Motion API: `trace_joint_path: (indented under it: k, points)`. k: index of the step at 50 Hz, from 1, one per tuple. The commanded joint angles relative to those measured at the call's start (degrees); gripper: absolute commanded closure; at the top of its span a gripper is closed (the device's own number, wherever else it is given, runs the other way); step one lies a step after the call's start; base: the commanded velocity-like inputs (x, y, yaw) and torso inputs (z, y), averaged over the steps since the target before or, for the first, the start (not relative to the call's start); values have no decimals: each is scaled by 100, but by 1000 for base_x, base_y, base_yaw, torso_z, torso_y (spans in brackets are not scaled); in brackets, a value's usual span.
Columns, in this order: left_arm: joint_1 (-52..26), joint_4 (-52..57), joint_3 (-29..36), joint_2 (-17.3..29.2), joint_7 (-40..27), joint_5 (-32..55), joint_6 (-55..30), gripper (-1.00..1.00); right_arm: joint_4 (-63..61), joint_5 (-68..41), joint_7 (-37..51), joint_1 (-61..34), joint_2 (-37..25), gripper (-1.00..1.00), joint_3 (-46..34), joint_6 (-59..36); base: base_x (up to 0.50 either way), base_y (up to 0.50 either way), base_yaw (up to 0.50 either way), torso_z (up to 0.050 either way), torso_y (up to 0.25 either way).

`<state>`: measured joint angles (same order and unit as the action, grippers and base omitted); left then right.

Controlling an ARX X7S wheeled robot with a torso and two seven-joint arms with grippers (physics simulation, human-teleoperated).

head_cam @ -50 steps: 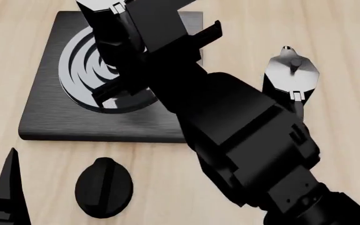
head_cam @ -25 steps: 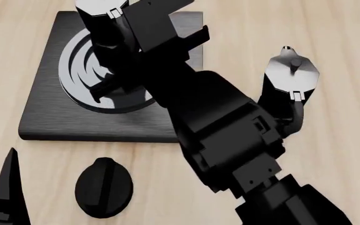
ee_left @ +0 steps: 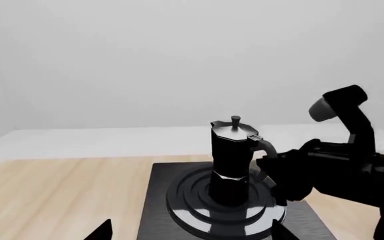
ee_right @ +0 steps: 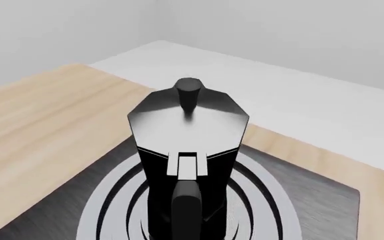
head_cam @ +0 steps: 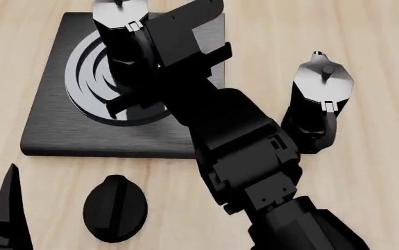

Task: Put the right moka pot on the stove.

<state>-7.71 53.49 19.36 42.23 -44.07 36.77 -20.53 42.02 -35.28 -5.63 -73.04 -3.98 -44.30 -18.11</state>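
The right moka pot point(head_cam: 119, 31), black with a grey lid, stands upright over the middle of the stove's grey rings point(head_cam: 88, 78). My right gripper point(head_cam: 147, 60) is shut on its curved handle point(ee_left: 265, 150), reaching in from the right. In the right wrist view the pot point(ee_right: 188, 130) fills the centre with its handle towards the camera, and the fingers are hidden. The stove point(head_cam: 47, 130) is a flat black slab at the back left. My left gripper point(ee_left: 190, 232) is open, low at the front left, its fingertips wide apart and aimed at the stove point(ee_left: 151, 200).
A second, identical moka pot point(head_cam: 322, 99) stands on the wooden table to the right of the stove, close beside my right forearm. A black oval knob point(head_cam: 114, 208) lies in front of the stove. The left gripper's finger point(head_cam: 8, 208) shows at the lower left corner.
The right arm has shifted the pot slightly towards me and lower over the rings, and the forearm has drawn away from the second pot. The left gripper has stayed put.
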Motion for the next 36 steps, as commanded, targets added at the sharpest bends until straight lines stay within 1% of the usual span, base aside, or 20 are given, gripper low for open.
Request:
trace_joint_path:
  k: [1, 4, 5, 10, 16, 18, 20, 24, 32, 36]
  points:
    - [17, -21, 18, 9, 11, -30, 51, -100, 406, 2, -182, 72, 100, 100, 34, 226, 0, 0, 0, 0, 0]
    - [-12, -1, 15, 17, -7, 5, 21, -100, 347, -17, -161, 111, 78, 100, 10, 188, 0, 0, 1, 0, 0]
    - [-9, -2, 17, 18, -8, 3, 24, -100, 355, -28, -152, 121, 74, -100, 6, 164, 0, 0, 0, 0, 0]
    - [3, 1, 27, 23, -7, -12, 44, -100, 137, -119, -69, 177, -28, -100, 38, 59, 0, 0, 0, 0, 0]
    - [-18, 1, 35, 31, -13, 7, 34, -100, -1237, -379, 282, 307, -462, -100, 20, -619, 0, 0, 0, 0, 0]
    - [-14, 0, 37, 32, -14, 2, 41, -100, -1324, -396, 306, 318, -493, -100, 22, -645, 0, 0, 0, 0, 0]
    - [-19, -11, 35, 29, -24, 9, 39, -100, -2155, -603, 586, 361, -799, -100, 116, -1005, 0, 0, 0, 0, 0]
    - [-34, -18, 43, 31, -40, 19, 18, -100, -2951, -826, 871, 433, -1114, -100, 207, -1362, 0, 0, 0, 0, 0]
    - [-38, -15, 43, 42, -72, 32, 7, -100, -4851, -1537, 1716, 576, -1864, -100, 546, -2270, 0, 0, 0, 0, 0]
    - [-18, -11, 49, 45, -62, 6, 45, -100, -5554, -1870, 2081, 629, -2172, -100, 756, -2563, 0, 0, 0, 0, 0]
